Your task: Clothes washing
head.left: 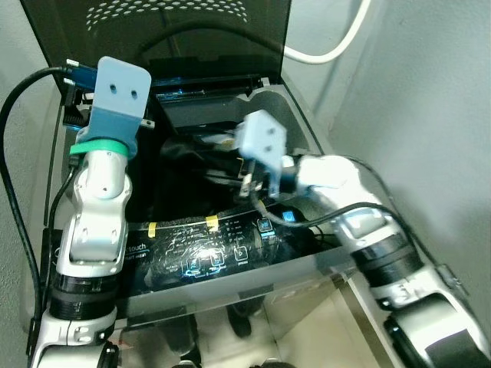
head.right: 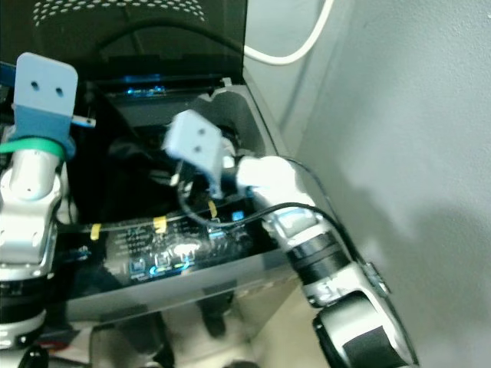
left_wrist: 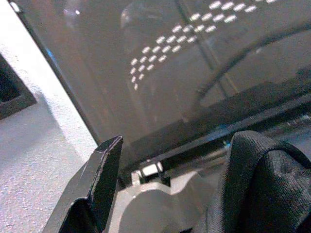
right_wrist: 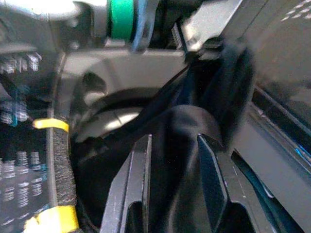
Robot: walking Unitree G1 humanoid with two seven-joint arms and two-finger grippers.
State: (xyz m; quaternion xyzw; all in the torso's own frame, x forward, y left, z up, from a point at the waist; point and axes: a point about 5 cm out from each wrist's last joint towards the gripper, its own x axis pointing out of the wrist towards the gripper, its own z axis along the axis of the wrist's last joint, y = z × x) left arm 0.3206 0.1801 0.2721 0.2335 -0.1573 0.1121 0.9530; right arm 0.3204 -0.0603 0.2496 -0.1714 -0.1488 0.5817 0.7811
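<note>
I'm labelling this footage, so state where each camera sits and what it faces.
Left eye view: head, looking down into the open washing machine; both silver arms show.
Right eye view: same, shifted sideways.
Left wrist view: looks along the left end effector at the raised lid, dark garment on one finger.
Right wrist view: looks along the right end effector into the drum; shares the garment and left arm.

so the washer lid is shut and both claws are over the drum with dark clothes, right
Not quite: the washer lid is open, standing raised behind the drum opening, as the left eye view shows. The rest holds: the left claw and right claw are both over the drum, each with dark clothes at its fingers.
</note>
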